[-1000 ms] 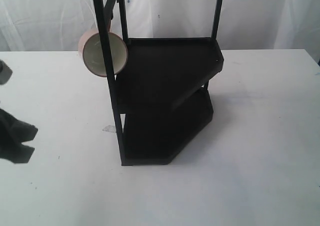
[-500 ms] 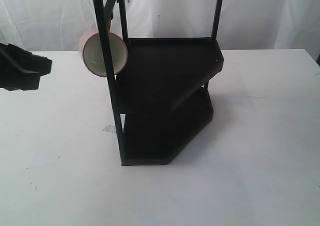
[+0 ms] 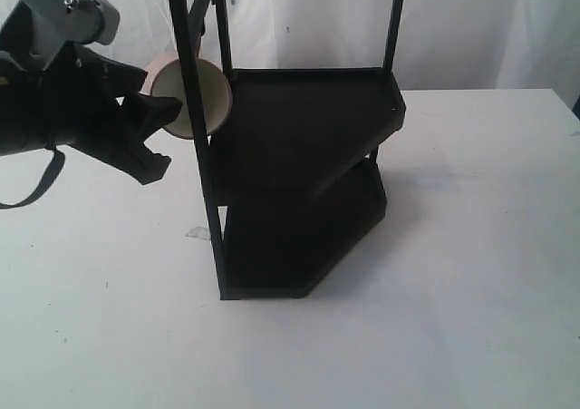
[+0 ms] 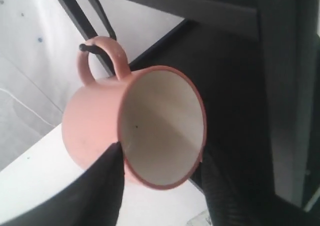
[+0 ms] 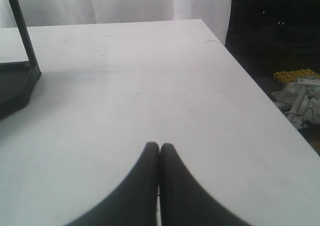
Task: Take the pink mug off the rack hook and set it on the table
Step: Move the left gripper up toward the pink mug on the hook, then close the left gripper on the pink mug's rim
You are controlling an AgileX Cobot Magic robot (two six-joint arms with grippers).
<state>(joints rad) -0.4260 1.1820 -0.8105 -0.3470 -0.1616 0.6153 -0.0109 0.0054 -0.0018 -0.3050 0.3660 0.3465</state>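
The pink mug [image 4: 95, 126] hangs by its handle from the rack hook [image 4: 84, 48], long axis near level, mouth facing the left pincer [image 4: 160, 153], which is released and straddles the rim. The right pincer [image 5: 159, 148] is clenched empty above the surface [image 5: 125, 75].

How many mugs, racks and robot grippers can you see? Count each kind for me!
Mugs: 1, the pink mug
Racks: 1, the black rack
Grippers: 2, the left gripper and the right gripper
Total: 4
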